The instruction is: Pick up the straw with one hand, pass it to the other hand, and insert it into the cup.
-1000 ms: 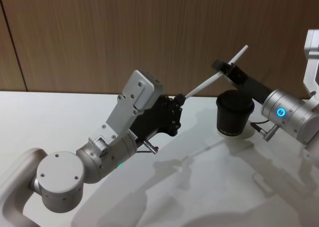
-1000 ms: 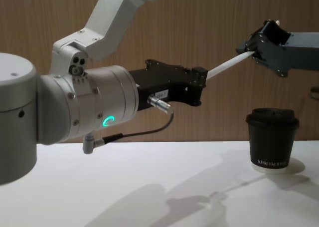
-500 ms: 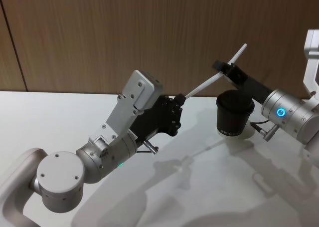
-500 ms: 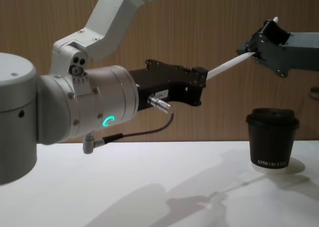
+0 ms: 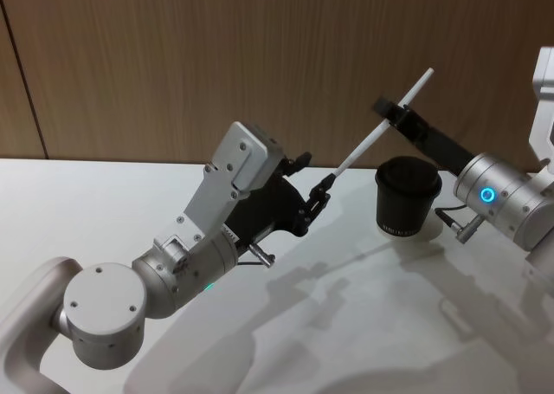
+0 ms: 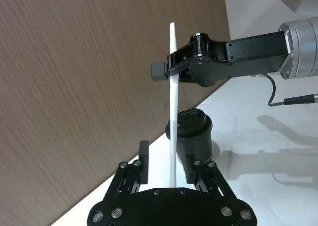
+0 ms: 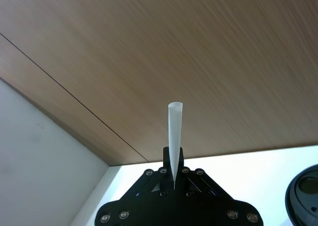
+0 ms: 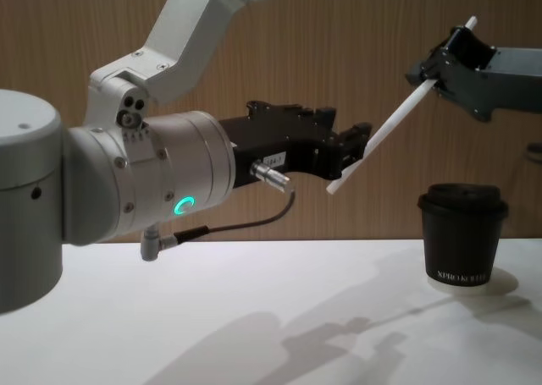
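Observation:
The white straw [image 5: 381, 125] hangs slanted in the air, gripped near its upper end by my right gripper [image 5: 394, 113], which is shut on it. In the chest view the straw [image 8: 398, 114] slopes down from the right gripper [image 8: 434, 74] toward my left gripper [image 8: 347, 138]. The left gripper [image 5: 312, 176] is open, its fingers spread on either side of the straw's lower end without touching it. The left wrist view shows the straw [image 6: 172, 112] running between the parted fingers [image 6: 144, 159]. The black lidded cup [image 5: 408, 195] stands upright on the table below the right gripper.
The white table [image 5: 389, 307] spreads in front of and beside the cup [image 8: 462, 237]. A wood-panelled wall [image 5: 216, 56] closes the back. My left arm's silver wrist [image 8: 161, 182] sits large at the left of the chest view.
My left gripper has opened and let go of the straw. The straw now tilts more steeply, its lower end lower, held by the right gripper alone, which rose slightly.

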`<action>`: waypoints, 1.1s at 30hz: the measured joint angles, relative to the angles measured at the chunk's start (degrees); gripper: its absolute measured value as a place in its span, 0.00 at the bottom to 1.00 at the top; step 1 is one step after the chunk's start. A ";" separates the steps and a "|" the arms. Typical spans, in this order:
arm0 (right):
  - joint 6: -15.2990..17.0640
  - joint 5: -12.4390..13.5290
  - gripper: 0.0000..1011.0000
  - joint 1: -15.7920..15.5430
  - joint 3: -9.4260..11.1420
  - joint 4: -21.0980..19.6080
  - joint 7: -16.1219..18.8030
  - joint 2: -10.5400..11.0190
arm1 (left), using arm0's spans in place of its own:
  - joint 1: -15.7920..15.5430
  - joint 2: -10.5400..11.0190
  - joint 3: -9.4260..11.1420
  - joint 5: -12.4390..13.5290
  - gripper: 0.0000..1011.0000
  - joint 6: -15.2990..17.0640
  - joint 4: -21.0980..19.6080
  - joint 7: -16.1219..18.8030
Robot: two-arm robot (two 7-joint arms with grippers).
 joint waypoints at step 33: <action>-19.36 -13.96 0.00 4.27 -5.50 0.61 12.76 9.71 | 0.00 0.01 0.00 0.00 0.99 0.00 0.00 0.00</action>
